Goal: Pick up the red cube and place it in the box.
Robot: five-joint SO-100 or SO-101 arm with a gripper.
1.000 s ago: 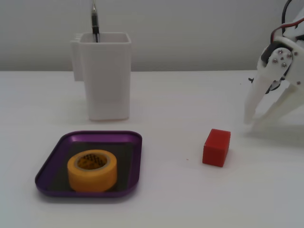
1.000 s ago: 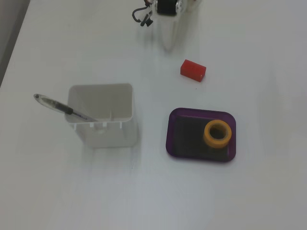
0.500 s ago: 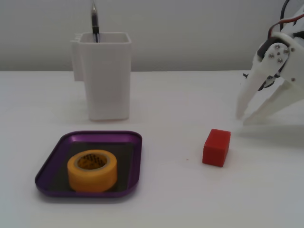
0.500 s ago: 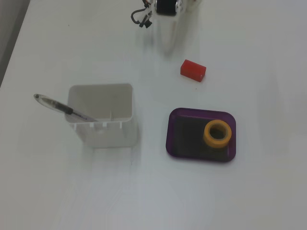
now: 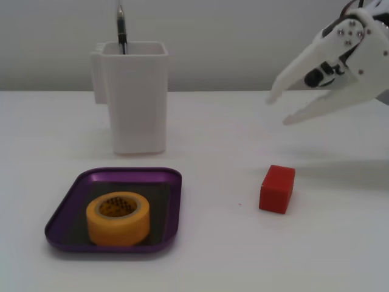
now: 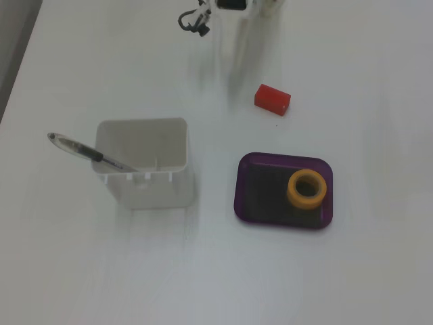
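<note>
The red cube (image 5: 277, 189) stands alone on the white table, right of centre in a fixed view. It also shows near the top of the view from above (image 6: 272, 99). The box, a shallow purple tray (image 5: 163, 201), lies at the front left and holds a yellow tape roll (image 5: 118, 218). My white gripper (image 5: 278, 109) is open and empty. It hangs in the air above and behind the cube, fingers pointing left. In the view from above the gripper (image 6: 237, 64) is faint against the table, left of the cube. The tray (image 6: 264, 191) lies below the cube there.
A tall white square container (image 5: 135, 97) with a pen (image 5: 121, 27) in it stands behind the tray. From above, the container (image 6: 142, 162) is left of the tray. Cables (image 6: 193, 19) hang by the arm's wrist.
</note>
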